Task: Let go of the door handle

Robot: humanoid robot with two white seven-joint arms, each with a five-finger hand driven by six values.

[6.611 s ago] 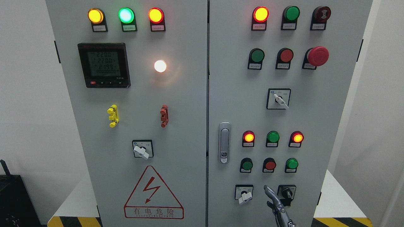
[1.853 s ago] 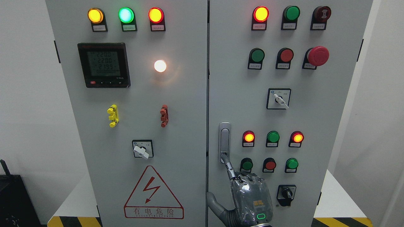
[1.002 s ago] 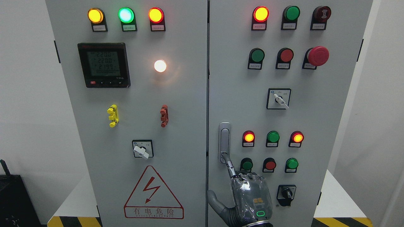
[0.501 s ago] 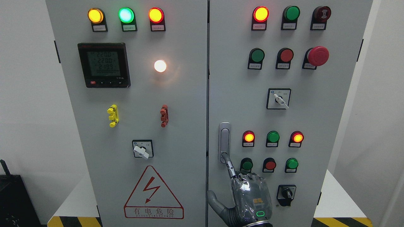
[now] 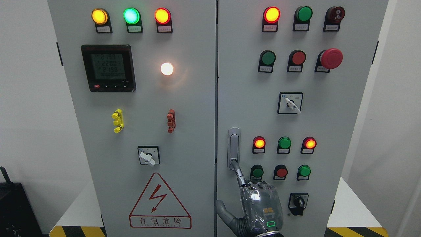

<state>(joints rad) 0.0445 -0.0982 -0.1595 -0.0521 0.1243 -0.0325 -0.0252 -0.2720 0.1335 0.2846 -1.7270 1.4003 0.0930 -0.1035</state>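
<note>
My right hand comes up from the bottom edge right of the middle, back of the hand to the camera. Index finger stretched out straight, tip touching the lower end of the door handle, on the round lock button there. Other fingers folded in, thumb sticking out to the left near the door seam. So the hand is mostly curled with one finger pointing and pressing, gripping nothing.

Progress, as I judge it: the press contact is made, but the handle lies flush in its recess, not popped out or swung. So the release is not visibly done. Left to do: push the button until the lever springs free, then get fingers behind it. Can't tell from here how hard the fingertip is pressing.

Where the handle is: silver vertical swing handle on the left edge of the right cabinet door, just beside the centre seam. It's above and slightly left of my palm, fingertip at its bottom end. Rest of the handle runs upward, clear of the hand.

Nearby: green push button just right of my finger, close to the knuckles. Black rotary selector switch right of the hand, not touching. My left hand is not in view.
</note>
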